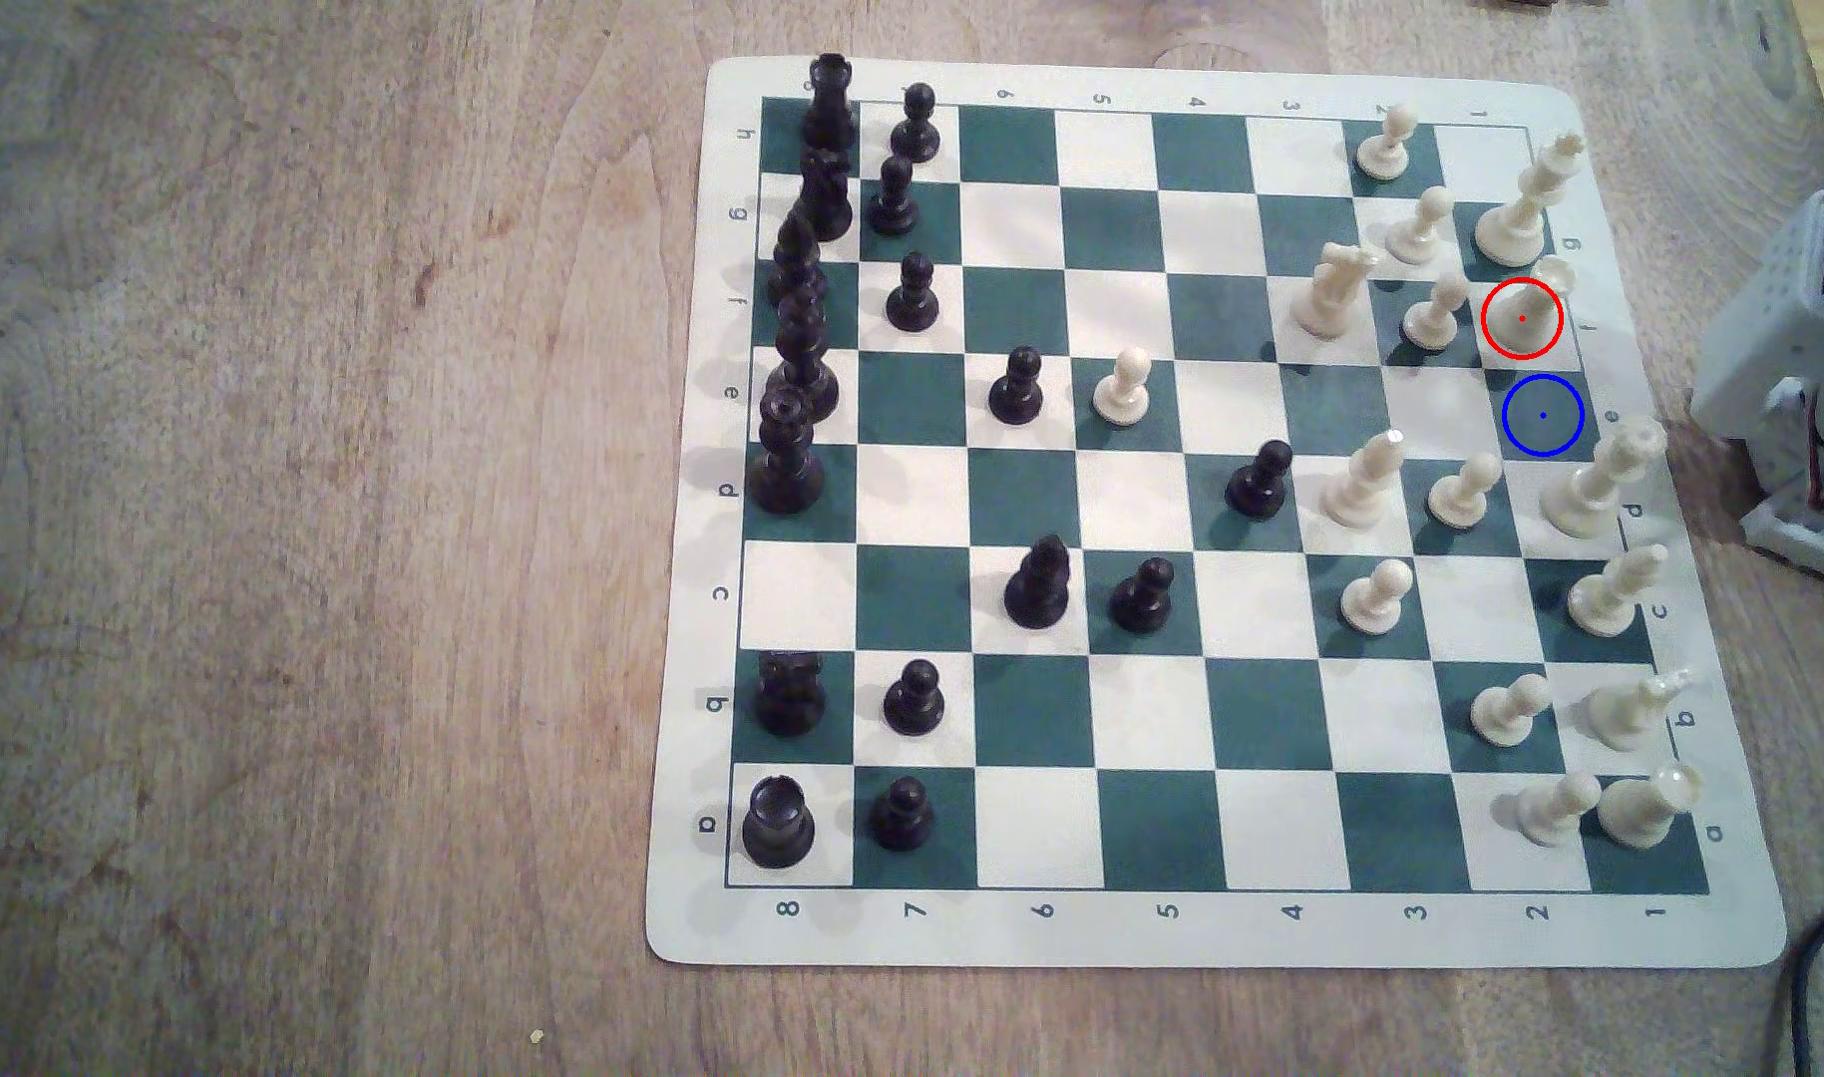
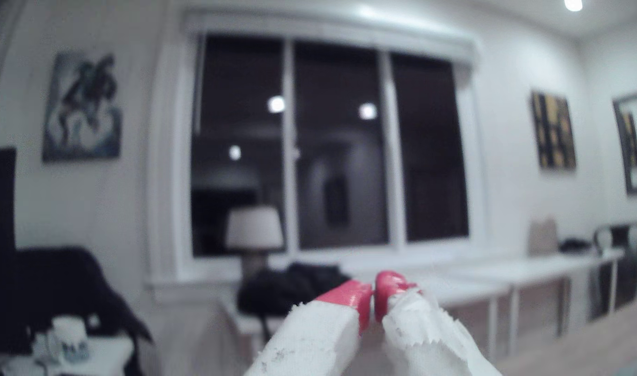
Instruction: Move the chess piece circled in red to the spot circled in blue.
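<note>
Rook first: the cream-white plastic rook with the notched castle top point(image 1: 1527, 309) sits inside the red ring on a white square at the exterior view's right edge of the green-and-white roll-up chess mat point(image 1: 1208, 937), and the dark green square with the blue ring and dot point(image 1: 1543, 415) is the very next square toward the camera, with nothing on it. The white gripper with red-tipped fingers point(image 2: 373, 302) is pinched closed on nothing, tips touching, pointing out at the room's dark window rather than down at the board. Biggest risk imo is crowding: the tall cream king point(image 1: 1524, 202) stands just behind the rook, a round-headed cream pawn point(image 1: 1434, 311) is right beside it, and the cream queen point(image 1: 1602, 482) borders the target. Coming down with wide jaws could easily clip 1 of those, and a shallow pinch on the flared top might tip the rook.
</note>
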You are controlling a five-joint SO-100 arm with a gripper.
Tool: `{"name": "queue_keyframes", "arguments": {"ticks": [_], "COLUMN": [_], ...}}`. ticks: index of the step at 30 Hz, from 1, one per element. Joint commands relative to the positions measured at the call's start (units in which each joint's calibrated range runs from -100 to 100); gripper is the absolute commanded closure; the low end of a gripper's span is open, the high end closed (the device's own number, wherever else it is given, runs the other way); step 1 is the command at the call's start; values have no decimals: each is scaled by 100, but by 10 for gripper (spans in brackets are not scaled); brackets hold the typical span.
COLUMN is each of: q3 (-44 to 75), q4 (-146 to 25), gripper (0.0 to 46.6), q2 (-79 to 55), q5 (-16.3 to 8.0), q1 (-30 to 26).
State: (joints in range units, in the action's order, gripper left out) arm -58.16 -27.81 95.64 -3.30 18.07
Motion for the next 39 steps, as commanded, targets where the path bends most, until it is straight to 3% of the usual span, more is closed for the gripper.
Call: {"name": "queue_keyframes", "arguments": {"ticks": [1,3,8,11,20,23,24,26,33,39], "q3": [412,485,512,621,-68,-59,-14,68,213,-114], "q4": [-1748,-2747,-4623,-5720,-6523,-6597,-6597,-6605,-6195,-5950], "gripper": [464,449,464,464,464,449,401,376,372,352], "q2": [3,20,-133,-541,-906,-1194,-1440,-1780,-3189,-3775], "q5": [-181,-303,-606,-933,-1348,-1348,-1333,-1324,-1192,-1089], "q1": [121,254,160,-98,-434,-387,-301,-278,442,544]}}
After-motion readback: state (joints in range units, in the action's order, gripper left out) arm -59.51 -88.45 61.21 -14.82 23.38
